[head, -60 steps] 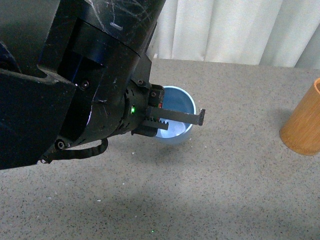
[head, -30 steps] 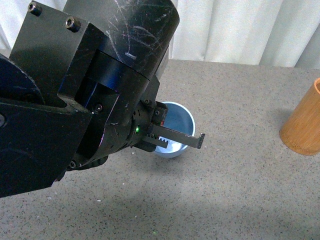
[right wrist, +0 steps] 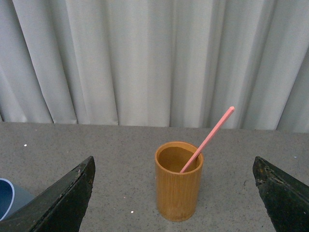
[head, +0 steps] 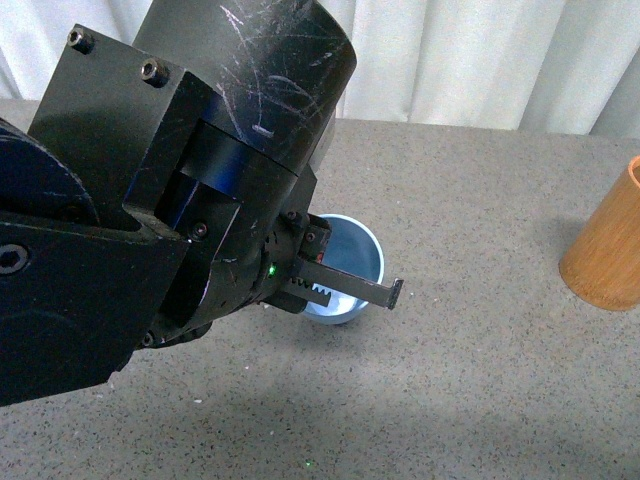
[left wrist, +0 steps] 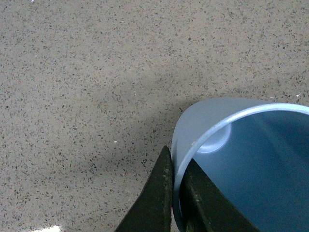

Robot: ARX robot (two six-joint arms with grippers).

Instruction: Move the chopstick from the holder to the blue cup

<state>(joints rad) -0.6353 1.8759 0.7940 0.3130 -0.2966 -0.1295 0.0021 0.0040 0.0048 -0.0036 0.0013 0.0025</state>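
Well, the chopstick leans slanted inside the holder, its top poking above the rim, over at the right of the tabletop. Facing it, the right pincer has its fingers spread wide, holding nothing. Well apart, the left pincer pinches narrowly on the blue cup, one finger inside the wall, one outside.

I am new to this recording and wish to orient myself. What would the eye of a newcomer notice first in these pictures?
The big black left arm fills the left half of the front view, and the left gripper pinches the rim of the blue cup. In the right wrist view, the pink chopstick leans in the orange-brown holder, before a pale curtain.
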